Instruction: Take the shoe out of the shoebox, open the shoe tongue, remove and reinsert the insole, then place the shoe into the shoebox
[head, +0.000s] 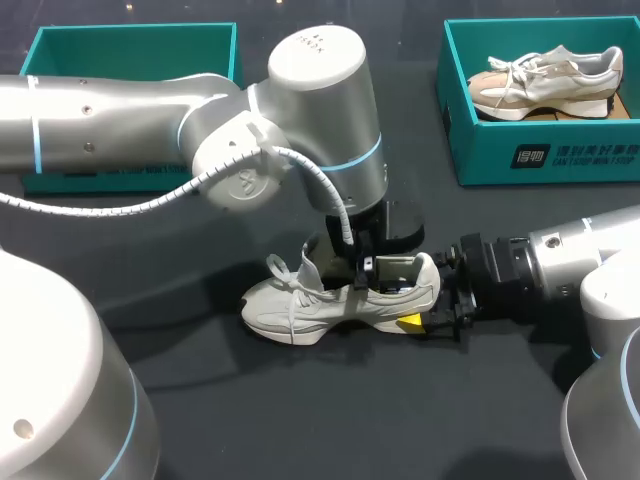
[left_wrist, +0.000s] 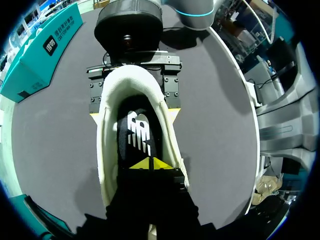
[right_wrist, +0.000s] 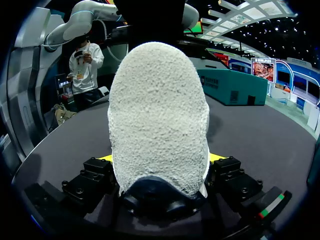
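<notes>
Heel of shoe (head: 300, 305) clamped in right pincer (head: 420, 305); left pincer (left_wrist: 150, 163) just above opening

A dark grey, matte, felt-like tabletop (head: 300, 420) spreads across the head view; in both wrist views its edge curves round. Light from overhead lays soft, blurred shadows on the cloth, deepest near the table's middle
</notes>
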